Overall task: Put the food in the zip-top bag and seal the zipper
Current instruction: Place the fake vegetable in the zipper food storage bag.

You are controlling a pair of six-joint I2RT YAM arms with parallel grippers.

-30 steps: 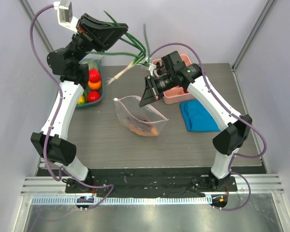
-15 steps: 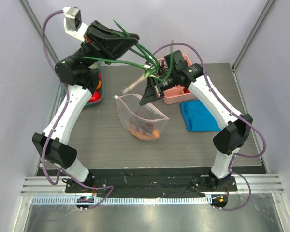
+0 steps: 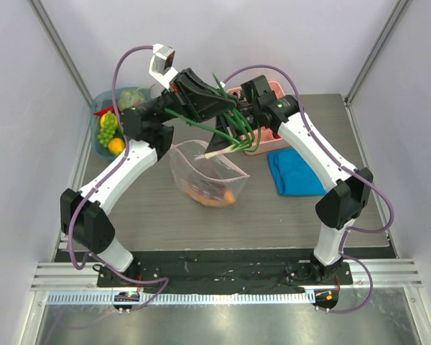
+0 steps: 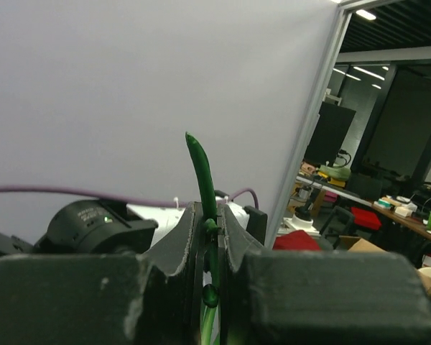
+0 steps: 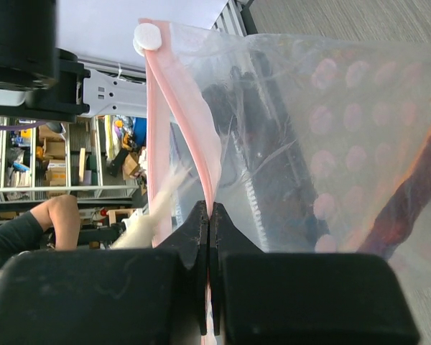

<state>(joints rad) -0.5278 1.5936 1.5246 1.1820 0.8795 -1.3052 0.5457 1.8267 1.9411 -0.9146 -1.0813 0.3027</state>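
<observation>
The zip-top bag [image 3: 201, 172] stands open mid-table, with orange and dark food pieces [image 3: 217, 195] at its bottom. My right gripper [image 3: 241, 140] is shut on the bag's pink zipper strip [image 5: 205, 180] and holds the mouth up. The white slider [image 5: 148, 36] sits at the strip's far end. My left gripper [image 3: 228, 113] is shut on the green stalks of a toy green onion [image 3: 223, 140], just above the bag. The stalk shows between the jaws [image 4: 201, 172]. The onion's white root end [image 3: 211, 153] points down at the bag's mouth and shows blurred there [image 5: 154, 215].
A blue basket [image 3: 98, 115] at the far left holds green grapes [image 3: 108, 128], an orange [image 3: 116, 145] and a leafy cabbage [image 3: 133, 97]. A pink tray [image 3: 274, 88] lies behind the right arm. A blue folded cloth [image 3: 294, 172] lies right of the bag.
My left arm has swung right from above the basket, carrying the green onion to just over the bag; the root end has dropped to the mouth. My right gripper has kept its hold.
</observation>
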